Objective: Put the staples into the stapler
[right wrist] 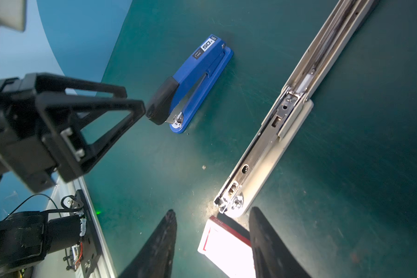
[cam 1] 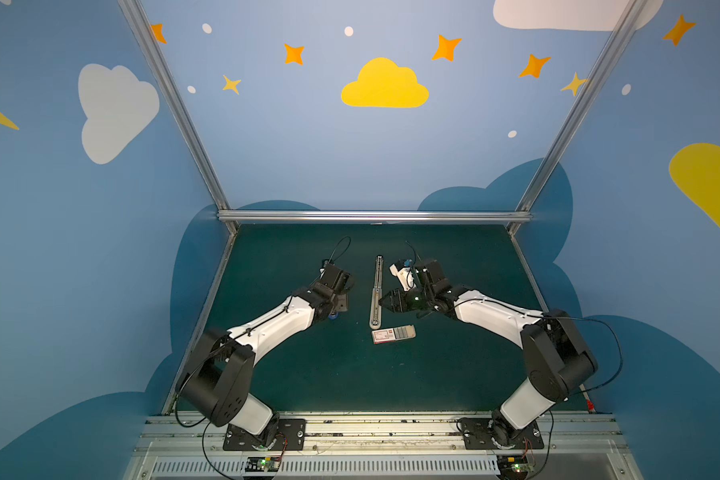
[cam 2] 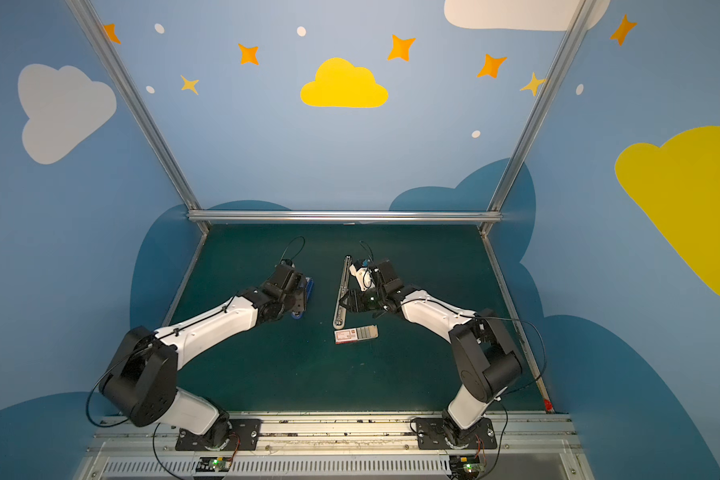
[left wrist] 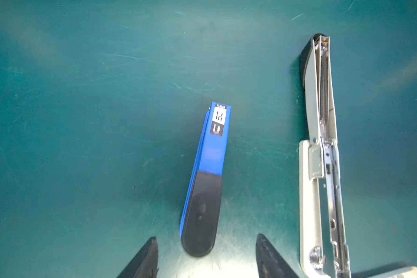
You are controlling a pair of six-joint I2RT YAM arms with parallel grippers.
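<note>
On the green worktop (cam 1: 433,374), about the middle, I see the white stapler (cam 1: 377,291) folded open flat. It runs from near to far with its metal channel facing up. Just near of its near end lies the staple box (cam 1: 393,333), white and red, with its beige tray slid out to the right. The staples (cam 1: 403,332) sit in that tray as grey strips side by side.

Left of the white stapler, and apart from it, a blue stapler (left wrist: 210,154) lies shut on the worktop. My left hand (left wrist: 206,237) is released. In the left wrist view its two fingers stand wide apart on either side of the blue stapler's black front end, with a gap at each side.

My right hand (right wrist: 213,210) is released too, fingers spread and grasping nothing. In both top views it hangs just right of the white stapler's near half. The right wrist view shows the near tip of that stapler and the closed end of the box between the fingers. The box lies lower, on the worktop, washed out by the wrist light.
</note>
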